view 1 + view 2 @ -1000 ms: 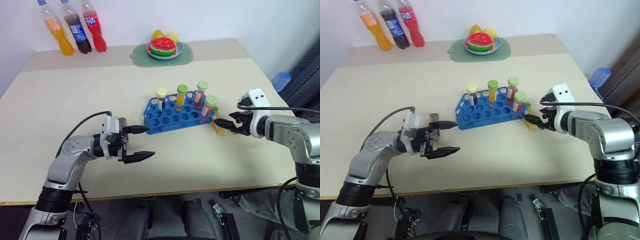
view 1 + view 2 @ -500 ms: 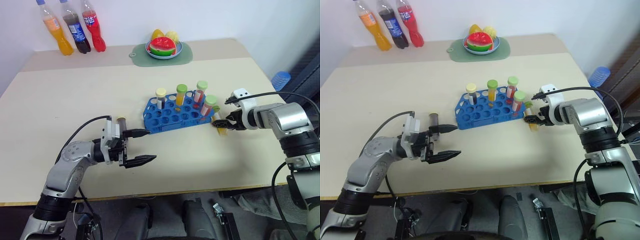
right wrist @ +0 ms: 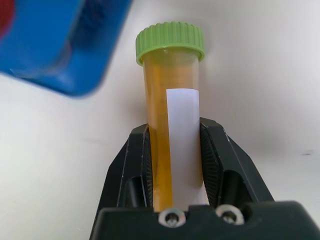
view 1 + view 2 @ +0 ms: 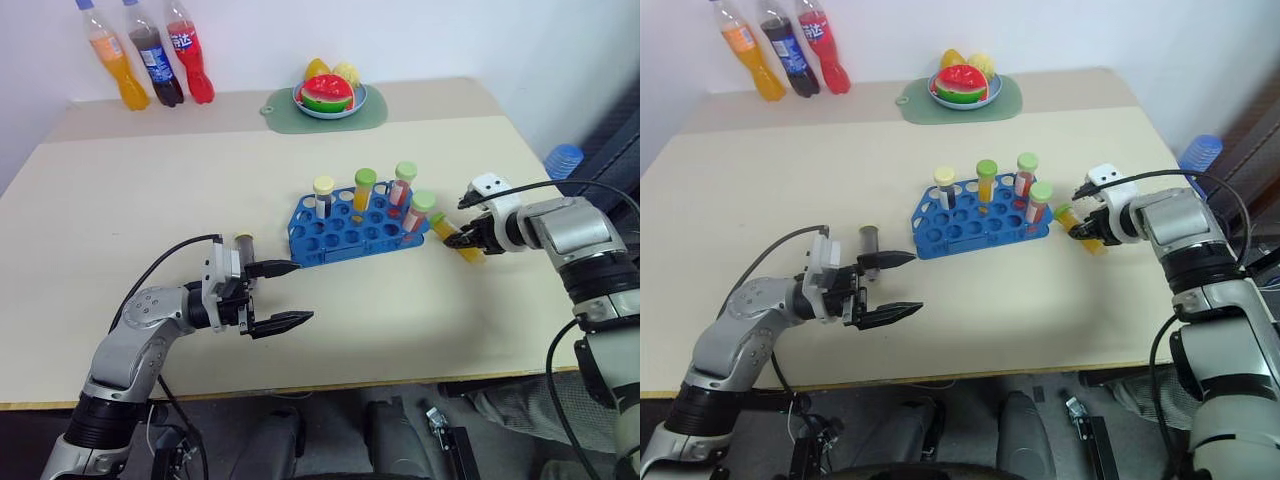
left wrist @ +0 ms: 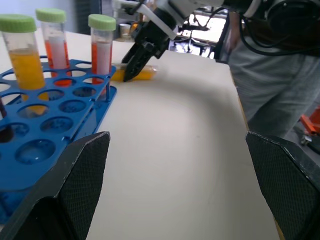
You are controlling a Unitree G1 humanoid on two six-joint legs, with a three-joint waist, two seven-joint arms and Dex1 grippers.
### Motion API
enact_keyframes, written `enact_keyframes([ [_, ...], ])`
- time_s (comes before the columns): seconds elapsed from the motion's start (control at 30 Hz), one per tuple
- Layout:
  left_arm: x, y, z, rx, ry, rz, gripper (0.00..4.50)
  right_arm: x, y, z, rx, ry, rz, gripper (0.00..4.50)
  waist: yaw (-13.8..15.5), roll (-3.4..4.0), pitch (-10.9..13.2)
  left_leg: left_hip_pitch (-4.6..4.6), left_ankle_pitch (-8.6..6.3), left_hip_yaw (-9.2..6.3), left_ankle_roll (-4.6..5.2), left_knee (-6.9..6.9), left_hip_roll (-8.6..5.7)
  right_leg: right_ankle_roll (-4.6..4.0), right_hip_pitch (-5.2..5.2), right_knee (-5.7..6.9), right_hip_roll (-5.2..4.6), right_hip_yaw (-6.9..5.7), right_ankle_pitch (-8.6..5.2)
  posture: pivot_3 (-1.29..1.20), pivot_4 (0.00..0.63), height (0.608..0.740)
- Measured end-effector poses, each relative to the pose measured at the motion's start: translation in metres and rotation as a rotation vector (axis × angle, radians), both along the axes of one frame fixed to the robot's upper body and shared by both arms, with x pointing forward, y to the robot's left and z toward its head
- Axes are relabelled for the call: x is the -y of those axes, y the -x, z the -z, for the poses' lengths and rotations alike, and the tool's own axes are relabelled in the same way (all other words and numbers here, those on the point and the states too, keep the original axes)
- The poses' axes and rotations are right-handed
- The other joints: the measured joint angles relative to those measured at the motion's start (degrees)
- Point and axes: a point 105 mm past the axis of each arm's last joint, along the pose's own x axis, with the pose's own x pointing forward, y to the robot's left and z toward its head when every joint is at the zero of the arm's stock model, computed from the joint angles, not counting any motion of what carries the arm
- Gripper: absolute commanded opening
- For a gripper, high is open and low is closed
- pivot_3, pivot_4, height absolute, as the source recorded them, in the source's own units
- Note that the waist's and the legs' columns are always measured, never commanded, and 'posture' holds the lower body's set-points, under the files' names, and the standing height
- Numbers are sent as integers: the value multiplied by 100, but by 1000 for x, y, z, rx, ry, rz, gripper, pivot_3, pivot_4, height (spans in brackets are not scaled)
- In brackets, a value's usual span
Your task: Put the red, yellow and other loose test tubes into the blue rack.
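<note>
Yellow-orange liquid is filling the little clear plastic test tube point(image 3: 172, 115) that is lying on the table point(image 4: 150, 190) just beside the right end of the blue rack point(image 4: 352, 233), with its green cap point(image 3: 170, 42) pointing toward the rack. The right gripper point(image 4: 1087, 228) is pinching this tube around its middle, its two black fingers point(image 3: 134, 165) pressing on both sides of the white label. The tube is looking small and light, stiff and smooth, so it is probably a bit slippery; a hold on the body below the cap, like this one, is looking like a good place, since it is leaving the bottom end free to go into a hole. Four tubes are already standing in the rack, so the holes next to them are tight, but many holes nearer the robot in the rack are sitting free. To the right of the rack the table edge is fairly near, so there is not much room to swing out that way. To the left of the rack, the left gripper point(image 4: 276, 294) is hanging low over the table with its fingers spread wide and gripping nothing, and a dark tube point(image 4: 243, 246) is lying just behind it. Far behind the rack, soda bottles point(image 4: 150, 60) and a fruit plate point(image 4: 360, 102) are sitting well apart from it.
</note>
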Motion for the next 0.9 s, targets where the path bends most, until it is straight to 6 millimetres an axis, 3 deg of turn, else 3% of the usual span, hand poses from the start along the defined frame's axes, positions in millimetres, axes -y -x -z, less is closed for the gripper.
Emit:
enact_keyframes([
  [0.17, 1, -3, -2, 5, 6, 5, 4500, 55, 49, 1, 22, 257, -98, 812, 166, 7, -1, -19, 3, 6, -7, 5, -9, 2, -8, -5, -8, -12, -1, 0, 150, 740],
  [0.27, 1, -5, -2, 4, 6, 13, 4500, 72, 76, 1, -15, 351, -121, 812, 158, 6, -2, -11, -1, 19, 2, 6, -4, 2, -4, -2, -7, -12, 0, 0, 150, 740],
  [0.33, 1, -7, -3, 5, 7, 19, 4500, 67, 89, 4, -16, 302, -158, 812, 152, 6, -2, -6, -1, 23, 2, 5, 3, 2, 0, -3, -4, -11, -1, 0, 150, 740],
  [0.47, 2, -11, -3, 7, 10, 26, 4500, 1, 114, 17, 30, -27, -427, 812, 51, 9, 1, 8, -2, 23, 2, 2, 18, 2, 7, -1, 7, -4, 0, 0, 150, 740],
  [0.53, 3, -11, -3, 6, 10, 36, 4500, -37, 116, 4, 149, -213, -532, 812, -22, 4, 4, 15, -2, 21, 3, 2, 20, 1, 10, 0, 8, 1, 1, 0, 150, 740],
  [0.6, 5, -11, -3, 7, 10, 49, 4500, -72, 105, -16, 335, -358, -599, 812, -66, -4, 7, 32, -2, 21, 1, -1, 25, -1, 22, 1, 12, 3, 2, 0, 150, 740],
  [0.7, 4, -11, -2, 4, 6, 57, 4500, -106, 83, -40, 594, -493, -585, 812, -90, -7, 6, 39, -2, 18, -1, -5, 24, -2, 26, 3, 12, 3, 2, 0, 150, 740],
  [0.9, 1, -11, 4, -17, 12, 26, 4500, -160, 47, -51, 863, -699, -423, 812, -110, -8, 5, 36, 5, 14, -37, -7, 23, -4, 15, 7, 13, 3, 3, 0, 150, 740],
])
